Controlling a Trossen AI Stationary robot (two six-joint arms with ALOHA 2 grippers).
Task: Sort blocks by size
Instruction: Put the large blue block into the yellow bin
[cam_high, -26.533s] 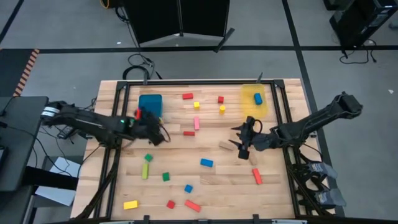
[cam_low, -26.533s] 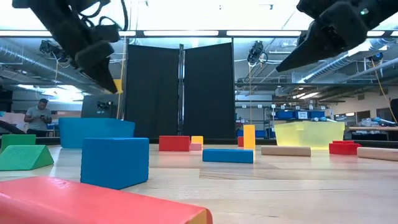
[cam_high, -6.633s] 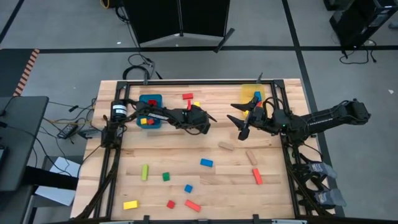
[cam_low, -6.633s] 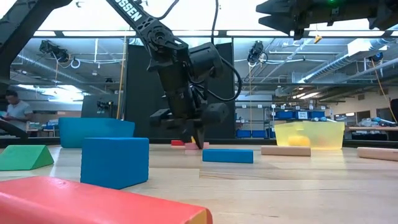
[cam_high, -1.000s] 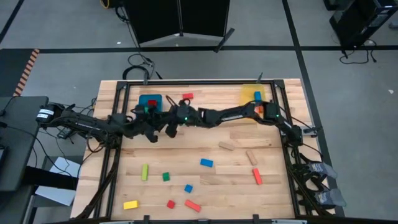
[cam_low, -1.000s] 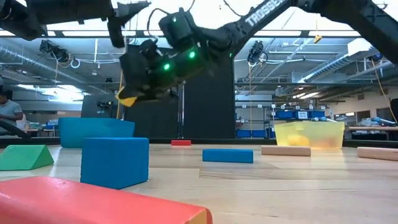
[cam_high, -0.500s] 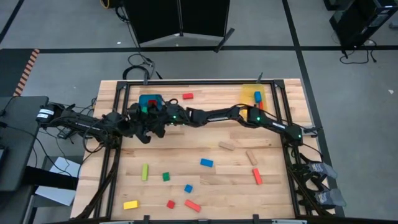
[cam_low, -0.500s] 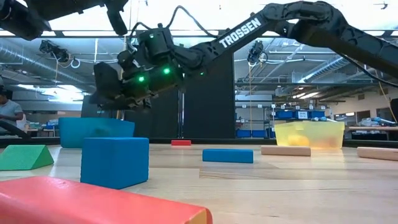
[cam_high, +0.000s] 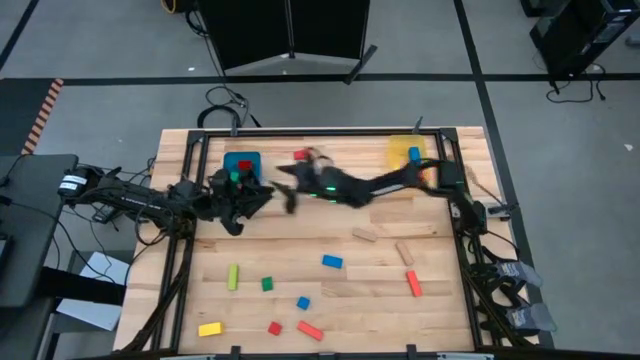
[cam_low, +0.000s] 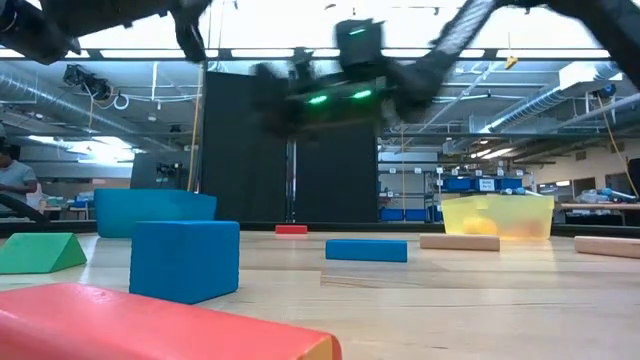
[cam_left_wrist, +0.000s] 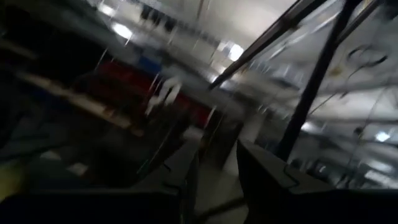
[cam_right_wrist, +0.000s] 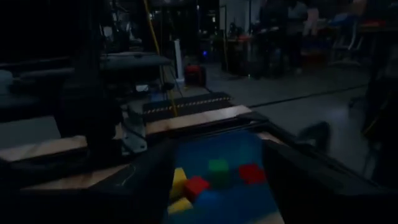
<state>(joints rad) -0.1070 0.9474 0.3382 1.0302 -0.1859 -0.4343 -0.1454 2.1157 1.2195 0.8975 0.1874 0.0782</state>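
Now we see right jaws (cam_high: 290, 195) spread, empty, near the blue bin (cam_high: 241, 162) holding small blocks (cam_right_wrist: 196, 184); left jaws (cam_high: 243, 198) beside it, can't tell their state.

no readable text, labels or numbers

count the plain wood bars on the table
2. One plain wood bar lies just right of centre; the other is beside it, further right and nearer the front. More may be hidden.

Table (cam_high: 380, 290): pale planked wood, matt.
Blocks (cam_low: 185, 260): painted, smooth, matt.
Yellow bin (cam_low: 497, 215): translucent plastic.
Arms: dark matt.
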